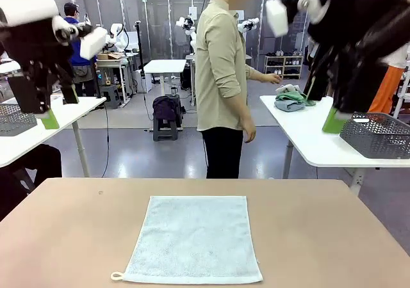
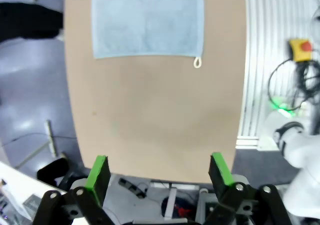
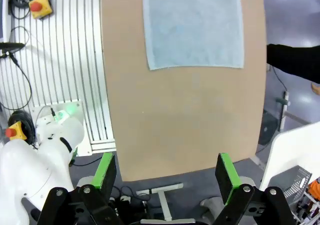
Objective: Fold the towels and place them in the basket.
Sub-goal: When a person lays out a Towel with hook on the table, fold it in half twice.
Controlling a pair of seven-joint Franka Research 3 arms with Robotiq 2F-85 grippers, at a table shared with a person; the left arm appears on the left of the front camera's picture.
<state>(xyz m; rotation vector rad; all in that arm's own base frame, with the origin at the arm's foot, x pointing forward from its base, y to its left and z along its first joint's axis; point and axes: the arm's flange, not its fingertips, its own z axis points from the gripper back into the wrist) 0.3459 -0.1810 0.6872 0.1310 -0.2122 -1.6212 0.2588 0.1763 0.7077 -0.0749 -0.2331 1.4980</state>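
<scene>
A dusty blue-grey towel (image 1: 194, 238) lies spread flat on the brown table (image 1: 64, 237), its corner loop at the near left. It also lies flat in the left wrist view (image 2: 147, 20) and the right wrist view (image 3: 194, 25). My left gripper (image 1: 57, 109) hangs high at the left, open and empty (image 2: 159, 171). High at the right, my right gripper (image 1: 327, 109) is likewise open and empty (image 3: 167, 172). A dark grey mesh basket (image 1: 378, 134) stands on a white side table at the right. On that same table lies a small pile of towels (image 1: 291, 99).
A person (image 1: 221, 77) stands beyond the table's far edge, one hand reaching toward the pile. A second mesh basket (image 1: 11, 118) sits on a white table at the left. Bare tabletop (image 2: 155, 120) surrounds the towel.
</scene>
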